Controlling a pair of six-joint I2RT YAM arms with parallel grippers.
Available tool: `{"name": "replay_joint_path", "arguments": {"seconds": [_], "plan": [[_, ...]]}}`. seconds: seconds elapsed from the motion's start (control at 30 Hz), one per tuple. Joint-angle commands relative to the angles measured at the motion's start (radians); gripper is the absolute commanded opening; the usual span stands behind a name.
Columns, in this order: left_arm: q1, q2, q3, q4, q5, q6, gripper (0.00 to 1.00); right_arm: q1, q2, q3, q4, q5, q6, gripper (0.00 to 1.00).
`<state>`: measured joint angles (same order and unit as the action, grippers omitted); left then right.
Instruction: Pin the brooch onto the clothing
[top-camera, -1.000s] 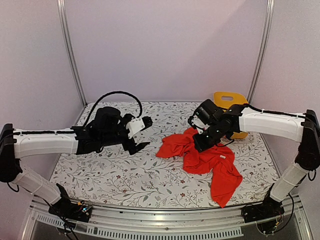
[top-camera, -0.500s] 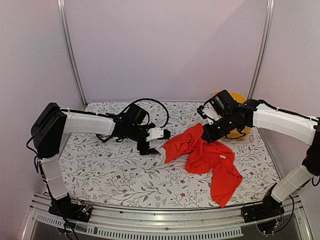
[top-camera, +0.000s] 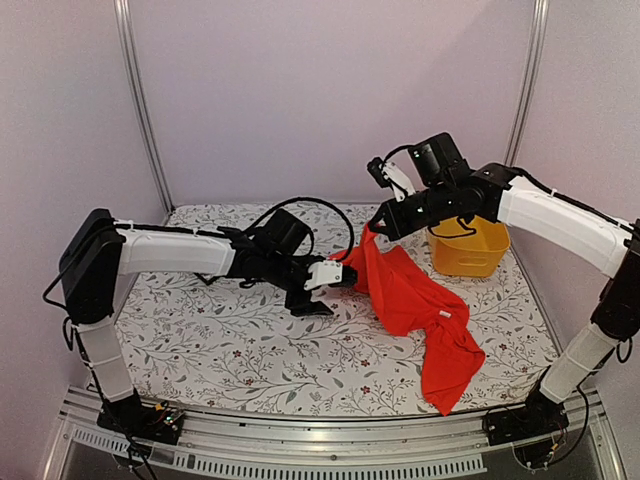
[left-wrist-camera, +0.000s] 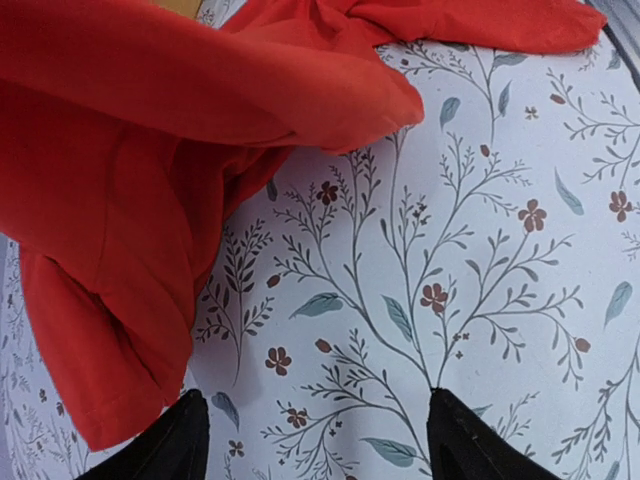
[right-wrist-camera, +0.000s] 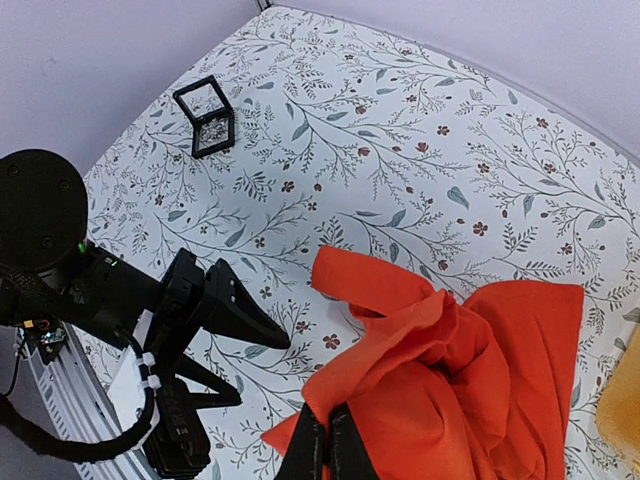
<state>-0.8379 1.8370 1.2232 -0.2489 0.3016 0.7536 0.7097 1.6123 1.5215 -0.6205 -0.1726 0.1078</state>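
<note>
The red-orange T-shirt (top-camera: 415, 300) lies crumpled right of centre, with one end lifted off the table. My right gripper (top-camera: 376, 226) is shut on that lifted fold and holds it up; the right wrist view shows the closed fingertips (right-wrist-camera: 327, 440) pinching the cloth (right-wrist-camera: 480, 370). My left gripper (top-camera: 330, 288) is open and empty, low over the table, right beside the shirt's left edge (left-wrist-camera: 130, 200). Its two fingertips (left-wrist-camera: 185, 445) straddle bare tablecloth. A small black open frame stands empty at the far left.
A yellow basket (top-camera: 470, 250) stands at the back right behind the shirt. The floral tablecloth (top-camera: 230, 350) covers the table. The left gripper (right-wrist-camera: 255, 370) and its arm lie just left of the shirt. Metal frame posts stand at the back corners.
My right gripper has risen and moved back, lifting one end of the shirt. My left gripper has moved right, up to the shirt's left edge, still open.
</note>
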Motion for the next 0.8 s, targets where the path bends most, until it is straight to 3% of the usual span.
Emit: {"name": "replay_joint_path", "arguments": {"seconds": [0.0, 0.2, 0.37, 0.43, 0.57, 0.67, 0.77], "plan": [[0.013, 0.072, 0.110, -0.129, -0.006, -0.015, 0.74, 0.006, -0.015, 0.048, 0.006, -0.037, -0.004, 0.00], [0.080, -0.038, -0.046, 0.143, -0.109, -0.176, 0.76, 0.016, -0.016, 0.226, -0.067, -0.086, -0.048, 0.00], [0.120, -0.191, -0.148, 0.217, -0.099, -0.214, 0.78, 0.032, 0.011, 0.570, -0.109, -0.237, -0.096, 0.00], [0.134, -0.241, -0.185, 0.252, -0.111, -0.223, 0.78, 0.042, 0.031, 0.689, -0.052, -0.305, -0.127, 0.00], [0.158, -0.358, -0.252, 0.323, -0.135, -0.242, 0.81, 0.045, 0.007, 0.718, 0.213, -0.378, -0.113, 0.00], [0.172, -0.413, -0.275, 0.338, -0.174, -0.254, 0.84, 0.045, 0.001, 0.740, 0.329, -0.289, -0.095, 0.00], [0.183, -0.449, -0.294, 0.331, -0.173, -0.257, 0.89, 0.026, 0.028, 0.765, 0.335, -0.187, -0.158, 0.00]]}}
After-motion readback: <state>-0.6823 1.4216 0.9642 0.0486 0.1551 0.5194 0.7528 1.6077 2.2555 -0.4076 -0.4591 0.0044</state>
